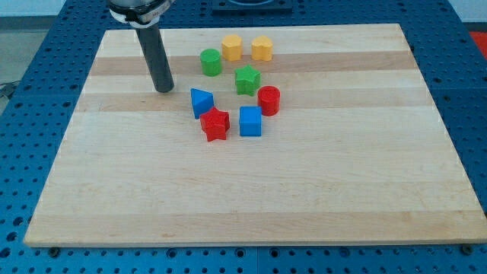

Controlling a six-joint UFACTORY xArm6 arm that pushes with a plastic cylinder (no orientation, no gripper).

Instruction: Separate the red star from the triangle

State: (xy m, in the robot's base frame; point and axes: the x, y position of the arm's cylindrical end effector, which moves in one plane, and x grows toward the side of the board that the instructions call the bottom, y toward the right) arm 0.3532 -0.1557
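My tip (163,89) is the bare lower end of a straight dark rod; it has nothing to spread or press together, and it touches no block. It rests on the wooden board (251,198) toward the view's upper left, at a short gap to the view's left of the blue triangle (201,102) and slightly above it.

Taking the blue triangle as the landmark, the red star (215,124) lies just below it and a little to the view's right, so close that the two seem to touch, though I cannot tell for sure. The blue cube (250,121) sits to the view's right of the triangle and a bit lower, just beside the red star. The red cylinder (268,100) is farther to the right, at about the triangle's level, close to the cube's upper right corner. The green star (246,79) is up and to the right of the triangle. The green cylinder (211,62) stands above the triangle, toward the view's top. Two yellow blocks sit higher still and to the right: the nearer yellow block (232,47), whose shape I cannot make out, and the yellow heart (262,49) just beside it
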